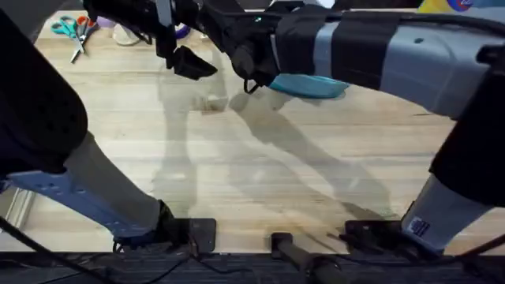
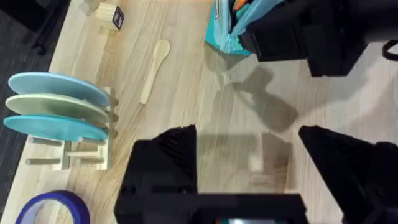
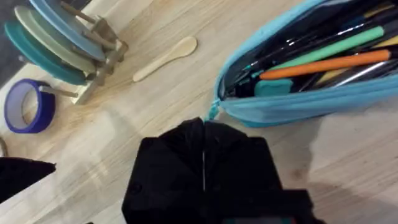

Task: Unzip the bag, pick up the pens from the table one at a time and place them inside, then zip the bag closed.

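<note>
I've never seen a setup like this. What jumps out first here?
The teal pouch lies unzipped on the wooden table, an orange pen and a green one inside. The right end effector, fingers shut, sits at its zipper end; nearby stands a rack of plates.

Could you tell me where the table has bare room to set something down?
The broad table stretch between the arm bases and the bag is bare. It is crowded beyond: scissors at the far left, plus the plate rack, wooden spoon and tape roll.
</note>
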